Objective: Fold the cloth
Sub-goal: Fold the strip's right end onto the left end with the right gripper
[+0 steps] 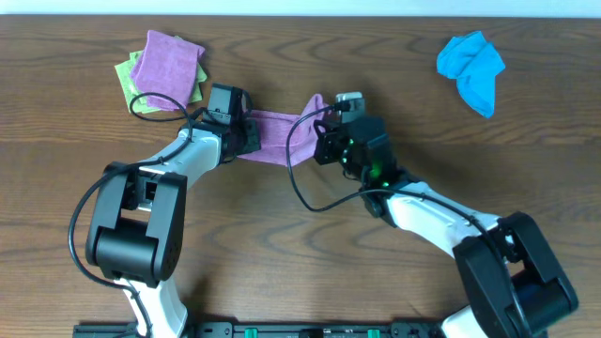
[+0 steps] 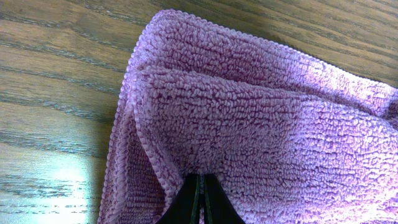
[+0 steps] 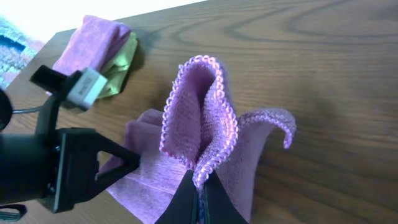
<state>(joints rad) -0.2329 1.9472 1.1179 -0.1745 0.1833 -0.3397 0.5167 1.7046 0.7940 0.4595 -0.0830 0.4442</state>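
Note:
The lilac cloth (image 1: 279, 136) lies folded between my two grippers near the table's middle, its right end lifted off the wood. My left gripper (image 1: 252, 133) is shut on the cloth's left edge. In the left wrist view the fuzzy cloth (image 2: 249, 106) fills most of the frame, and the left gripper (image 2: 201, 185) pinches a fold of it. My right gripper (image 1: 320, 143) is shut on the right edge. The right wrist view shows the cloth (image 3: 196, 118) standing up in a loop, its stitched hem clamped in the right gripper (image 3: 200, 185), with one corner curling off to the right.
A second purple cloth (image 1: 167, 62) lies folded on a lime-green cloth (image 1: 124, 77) at the back left. A bright blue cloth (image 1: 472, 68) lies crumpled at the back right. The left arm (image 3: 62, 168) is close beside the right gripper.

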